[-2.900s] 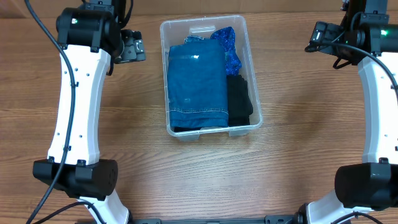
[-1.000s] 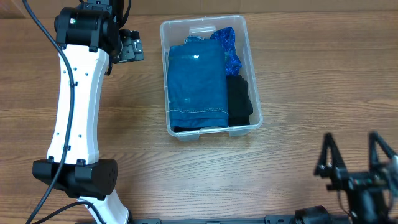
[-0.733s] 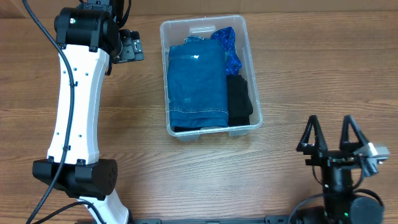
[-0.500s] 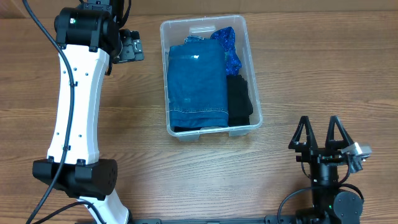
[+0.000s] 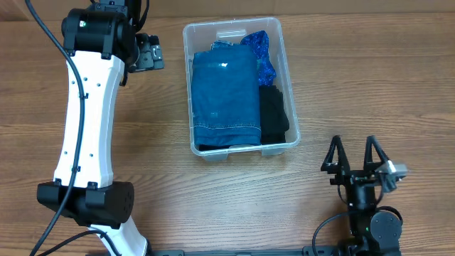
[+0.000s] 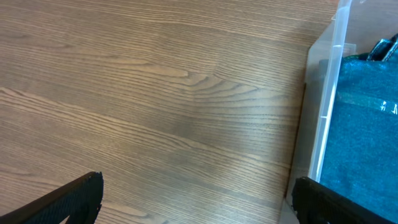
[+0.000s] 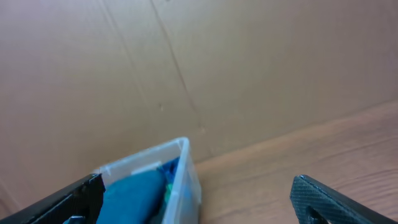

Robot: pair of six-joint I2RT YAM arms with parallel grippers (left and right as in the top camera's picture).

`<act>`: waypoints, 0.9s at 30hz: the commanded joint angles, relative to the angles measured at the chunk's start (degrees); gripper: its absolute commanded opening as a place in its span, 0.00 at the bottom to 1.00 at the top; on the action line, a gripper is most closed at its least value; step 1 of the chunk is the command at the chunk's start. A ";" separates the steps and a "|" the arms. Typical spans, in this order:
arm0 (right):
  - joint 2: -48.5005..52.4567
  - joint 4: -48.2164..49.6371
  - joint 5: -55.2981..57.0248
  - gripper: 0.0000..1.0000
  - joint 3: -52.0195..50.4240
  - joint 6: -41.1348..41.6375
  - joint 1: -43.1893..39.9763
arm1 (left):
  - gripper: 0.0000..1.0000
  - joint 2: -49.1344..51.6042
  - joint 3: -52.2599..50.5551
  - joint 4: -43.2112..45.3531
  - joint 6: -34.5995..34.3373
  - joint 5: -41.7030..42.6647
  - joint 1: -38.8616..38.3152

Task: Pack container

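Since a few seconds ago my right arm (image 5: 370, 226) has swung away from its post out beside the far right corner of the container (image 5: 225, 34) and folded back toward my base. Over the last second my right end effector (image 5: 351, 149) has slid leftward along the near edge of the surface (image 5: 370, 78), while the container and my left arm (image 5: 89, 121) are where they were. Now the right end effector sits at the near side, its fingers (image 7: 348, 202) pointing toward the far side and spread as wide as they go, with nothing in their hold. The container lies ahead of it and to its left, well apart, its near right corner the closest part. In the right wrist view it shows at the lower left, with a plain brown wall (image 7: 249, 62) behind. My left end effector (image 5: 151, 54) hangs just beside the container's far left corner, on its left, not touching it. Its jaws are also fully spread and empty, and in the left wrist view the clear side wall runs down the right edge, with bare wood below me. The container stands mid-surface, toward the far side, its long side running away from me. Inside, folded denim (image 5: 226, 96) fills the left and centre, a black garment (image 5: 273, 117) lies along the near right, and a blue patterned cloth (image 5: 261, 53) is tucked at the far right.
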 commanded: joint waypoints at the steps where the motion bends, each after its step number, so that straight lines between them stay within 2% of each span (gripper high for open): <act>1: -0.68 -3.37 -0.70 1.00 -0.59 -5.40 -0.26 | 1.00 -0.35 0.59 0.13 0.22 -0.74 0.35; 5: -0.68 -10.10 -0.70 1.00 -0.59 -5.35 -0.26 | 1.00 -0.35 0.59 0.13 0.22 -0.74 0.35; 27: -0.66 -10.19 -0.68 1.00 -0.59 -5.35 -0.26 | 1.00 -0.35 0.59 0.13 0.22 -0.72 0.35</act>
